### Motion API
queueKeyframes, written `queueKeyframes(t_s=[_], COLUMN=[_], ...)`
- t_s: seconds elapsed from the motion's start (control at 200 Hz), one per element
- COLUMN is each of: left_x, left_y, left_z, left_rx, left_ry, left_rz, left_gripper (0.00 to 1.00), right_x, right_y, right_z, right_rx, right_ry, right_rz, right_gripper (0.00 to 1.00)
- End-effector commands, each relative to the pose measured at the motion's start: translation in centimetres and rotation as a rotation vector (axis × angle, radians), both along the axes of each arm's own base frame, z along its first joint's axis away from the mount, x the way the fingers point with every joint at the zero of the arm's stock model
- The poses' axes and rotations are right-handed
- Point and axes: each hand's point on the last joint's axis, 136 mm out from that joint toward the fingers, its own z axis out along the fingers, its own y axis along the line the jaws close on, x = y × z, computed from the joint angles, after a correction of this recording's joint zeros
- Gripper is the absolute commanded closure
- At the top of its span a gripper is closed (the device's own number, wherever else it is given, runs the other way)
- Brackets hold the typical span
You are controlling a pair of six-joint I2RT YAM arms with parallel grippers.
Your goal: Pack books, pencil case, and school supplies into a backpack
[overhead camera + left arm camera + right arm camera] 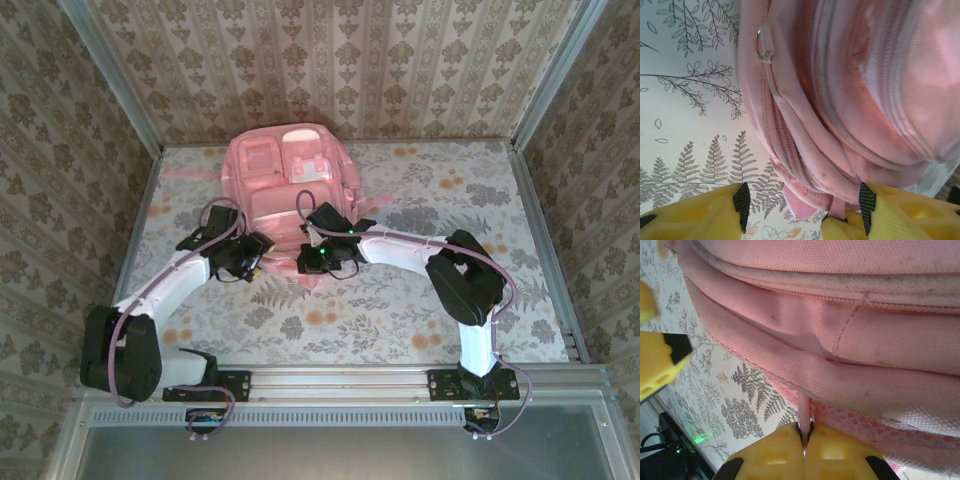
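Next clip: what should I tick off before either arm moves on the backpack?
1. The right fingers are shut on the thin pink tab at the edge of the backpack: ok.
2. The left fingers are open around the backpack's near edge, gripping nothing: ok.
3. The backpack lies flat on the table: ok.
4. The main zip is open enough for packing: cannot tell.
5. The books and supplies are already inside: cannot tell.

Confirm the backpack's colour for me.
The backpack is soft pink with white patches on its front; the top external view shows it best.
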Motion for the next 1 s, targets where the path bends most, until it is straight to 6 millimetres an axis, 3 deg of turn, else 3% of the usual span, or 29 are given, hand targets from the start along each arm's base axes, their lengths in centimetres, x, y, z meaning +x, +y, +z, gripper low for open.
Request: queueKeyframes(t_s=[0.0, 0.17, 0.505, 0.715, 0.995], left_x=[0.8, 0.9, 2.0, 2.0, 2.1], left_y=[-0.7, -1.6, -0.7, -0.3, 0.6], left_z=[-0.5, -1.7, -2.0, -2.3, -1.0], left_rx=[-0.011, 0.013, 0.079, 0.094, 0.099], left_ry=[0.004, 0.029, -0.016, -0.015, -0.047], left_rz=[0.041, 0.021, 0.019, 0.016, 0.021], left_gripper=[0.40, 0.49, 1.00, 1.00, 1.00], right_x=[0.3, 0.3, -0.2, 0.0, 0.0], right_y=[0.1, -0.1, -4.3, -6.1, -8.3], right_z=[0.4, 0.1, 0.2, 1.0, 0.3], right_rx=[0.003, -0.013, -0.222, -0.293, -0.355], right_ry=[-0.027, -0.031, -0.114, -0.164, -0.140], right_rz=[-0.006, -0.006, 0.013, 0.019, 0.019], right_gripper=[1.00, 1.00, 1.00, 1.00, 1.00])
